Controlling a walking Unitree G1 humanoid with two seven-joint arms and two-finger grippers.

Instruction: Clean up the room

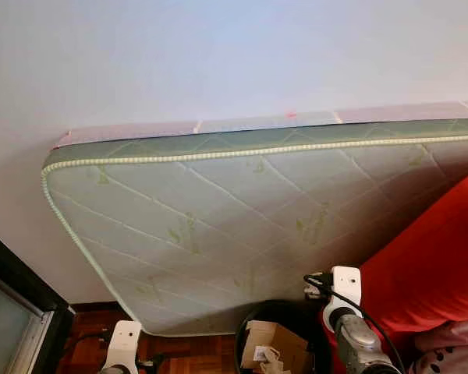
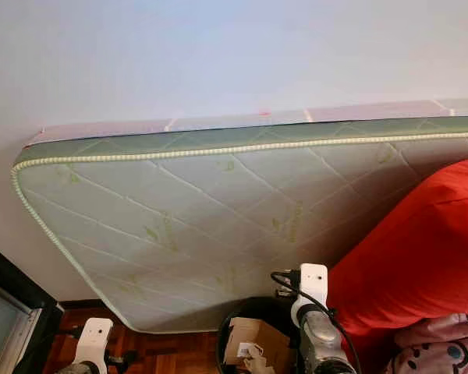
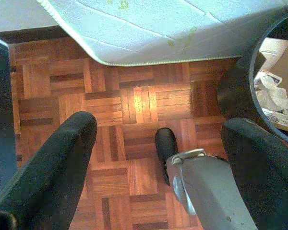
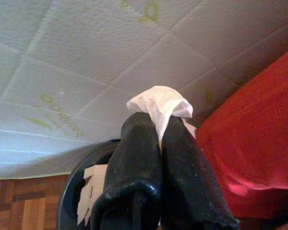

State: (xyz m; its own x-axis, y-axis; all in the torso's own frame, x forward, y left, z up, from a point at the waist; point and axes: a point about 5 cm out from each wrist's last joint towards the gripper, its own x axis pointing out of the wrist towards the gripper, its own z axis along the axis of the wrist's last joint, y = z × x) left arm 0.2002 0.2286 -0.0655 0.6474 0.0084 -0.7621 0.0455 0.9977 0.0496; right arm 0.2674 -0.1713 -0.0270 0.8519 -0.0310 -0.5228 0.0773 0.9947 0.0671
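- A quilted mattress (image 1: pixel 242 210) with a pale green leaf pattern stands on its long edge, leaning against the plain white wall (image 1: pixel 179 54); its rounded lower corner rests on the floor.
- A red blanket (image 1: pixel 433 265) lies bunched against the mattress's right end.
- Under the blanket's lower edge shows a pink patterned cloth (image 2: pixel 441 351).
- The wooden parquet floor (image 3: pixel 134 100) runs beneath the mattress's lower corner.
- A dark door frame (image 1: pixel 19 284) with a pane of frosted glass stands at the left, beside the wall.
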